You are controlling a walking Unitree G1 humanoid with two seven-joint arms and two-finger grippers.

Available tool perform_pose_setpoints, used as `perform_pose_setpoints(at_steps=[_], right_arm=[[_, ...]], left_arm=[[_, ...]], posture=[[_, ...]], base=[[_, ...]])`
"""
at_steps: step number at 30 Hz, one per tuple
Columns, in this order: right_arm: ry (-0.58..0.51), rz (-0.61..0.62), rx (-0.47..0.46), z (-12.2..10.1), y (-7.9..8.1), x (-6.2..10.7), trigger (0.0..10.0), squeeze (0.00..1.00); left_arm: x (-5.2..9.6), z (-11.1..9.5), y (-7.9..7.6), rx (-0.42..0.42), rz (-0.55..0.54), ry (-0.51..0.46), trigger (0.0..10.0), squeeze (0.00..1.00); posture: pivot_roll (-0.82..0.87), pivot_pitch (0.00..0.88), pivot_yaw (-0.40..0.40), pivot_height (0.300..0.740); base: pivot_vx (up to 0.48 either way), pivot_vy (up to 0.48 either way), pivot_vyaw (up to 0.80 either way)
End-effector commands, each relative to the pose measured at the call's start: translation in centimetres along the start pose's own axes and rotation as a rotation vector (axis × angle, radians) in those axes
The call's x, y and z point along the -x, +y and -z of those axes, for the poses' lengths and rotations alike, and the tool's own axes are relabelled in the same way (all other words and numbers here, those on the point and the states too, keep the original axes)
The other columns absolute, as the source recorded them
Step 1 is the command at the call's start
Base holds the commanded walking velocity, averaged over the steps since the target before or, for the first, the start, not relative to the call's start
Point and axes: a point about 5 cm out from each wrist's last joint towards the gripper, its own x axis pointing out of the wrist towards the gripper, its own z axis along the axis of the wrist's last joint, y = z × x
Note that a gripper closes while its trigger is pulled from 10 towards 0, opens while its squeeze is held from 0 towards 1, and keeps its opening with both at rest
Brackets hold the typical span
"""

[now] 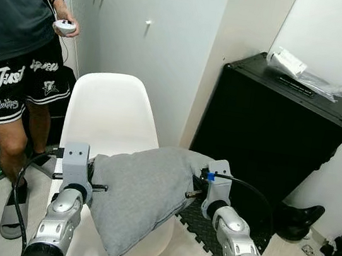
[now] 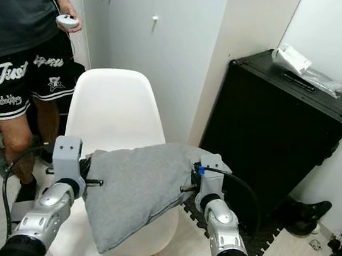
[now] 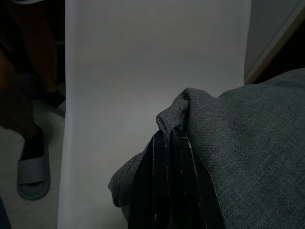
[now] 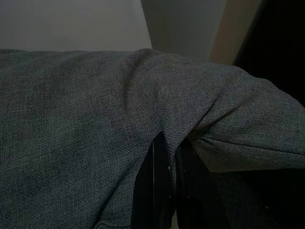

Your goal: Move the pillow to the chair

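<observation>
A grey pillow [image 1: 142,194] hangs between my two arms, over the seat of a white shell chair [image 1: 106,109]. My left gripper [image 3: 170,136] is shut on the pillow's left edge, its black fingers [image 3: 162,186] pinching a fold of cloth. My right gripper [image 4: 167,143] is shut on the pillow's right edge, the fabric bunched around its fingers [image 4: 159,186]. The pillow's lower corner droops toward the seat's front edge; whether it touches the seat is hidden.
A person [image 1: 19,30] in black shorts holding a white controller [image 1: 64,25] stands left of the chair. A black cabinet [image 1: 279,130] with a plastic-wrapped item [image 1: 300,70] on top is to the right. Black shoes [image 1: 298,219] lie on the floor. White wardrobe doors [image 1: 140,28] are behind the chair.
</observation>
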Motion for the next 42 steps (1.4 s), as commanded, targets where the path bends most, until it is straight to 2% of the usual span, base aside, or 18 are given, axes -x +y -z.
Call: perform_pose_setpoints(at_steps=[1,9,21,34,42], right_arm=[[-0.049,0.001,-0.001,-0.8,-0.2,-0.1,10.0,0.0],[-0.057,-0.002,0.01,-1.1,0.1,-0.4,10.0,0.0],[-0.029,0.018,-0.007,-0.1,0.3,0.0,10.0,0.0],[0.013,-0.012,0.004,0.5,0.4,-0.1,10.0,0.0],[0.012,-0.023,0.012,0.0,0.5,-0.5,10.0,0.0]], left_arm=[[-0.3,-1.0,0.3,0.007,-0.012,-0.049,10.0,0.0],[-0.2,-0.9,0.8,0.003,-0.021,-0.048,10.0,0.0],[-0.1,-0.6,-0.3,-0.03,0.02,-0.034,10.0,0.0],[0.1,0.2,-0.6,-0.032,0.026,-0.011,10.0,0.0],[0.2,0.5,-0.5,-0.048,0.034,0.004,10.0,0.0]], posture=[[-0.01,0.033,-0.092,0.722],[-0.01,0.038,-0.078,0.722],[-0.01,0.052,-0.075,0.722],[-0.02,0.061,-0.095,0.679],[-0.02,0.063,-0.093,0.679]], base=[[0.0,0.0,0.0],[0.0,0.0,0.0],[0.0,0.0,0.0],[0.0,0.0,0.0],[0.0,0.0,0.0]])
